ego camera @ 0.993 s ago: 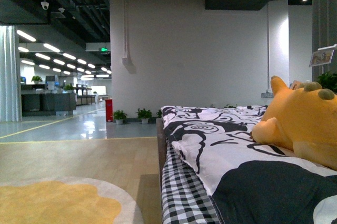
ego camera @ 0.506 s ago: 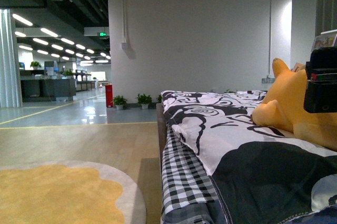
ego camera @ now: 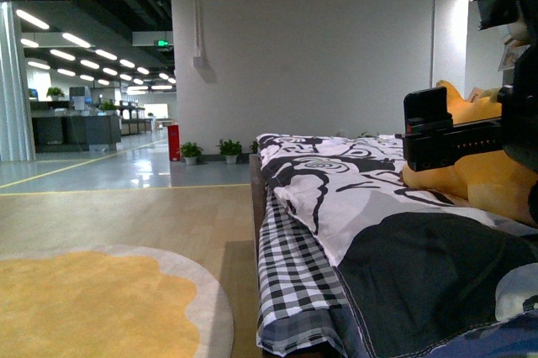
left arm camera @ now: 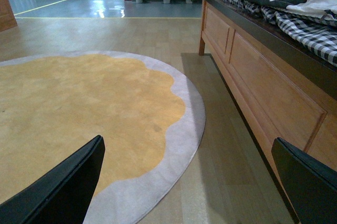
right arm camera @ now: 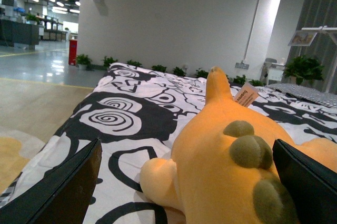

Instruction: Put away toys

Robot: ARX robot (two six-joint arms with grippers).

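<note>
An orange-yellow plush toy [ego camera: 483, 173] lies on the bed at the right, on the black-and-white duvet [ego camera: 336, 198]. My right gripper [ego camera: 458, 131] hangs in front of it, open. In the right wrist view the plush toy [right arm camera: 221, 155] fills the space ahead of the gripper [right arm camera: 192, 203], between the two wide-open black fingers [right arm camera: 58, 192]; it has olive-green bumps and a paper tag. I cannot tell whether the fingers touch it. My left gripper [left arm camera: 189, 203] is open and empty, low over the wooden floor beside the rug; it does not show in the front view.
A wooden bed frame [left arm camera: 263, 87] stands right of the left gripper. A round yellow rug with a grey rim [ego camera: 92, 307] lies on the floor; it also shows in the left wrist view [left arm camera: 79, 113]. A white wall and potted plants [ego camera: 229, 150] stand beyond.
My right arm has risen and moved leftward into the front view, now covering part of the plush toy. The camera view has shifted slightly.
</note>
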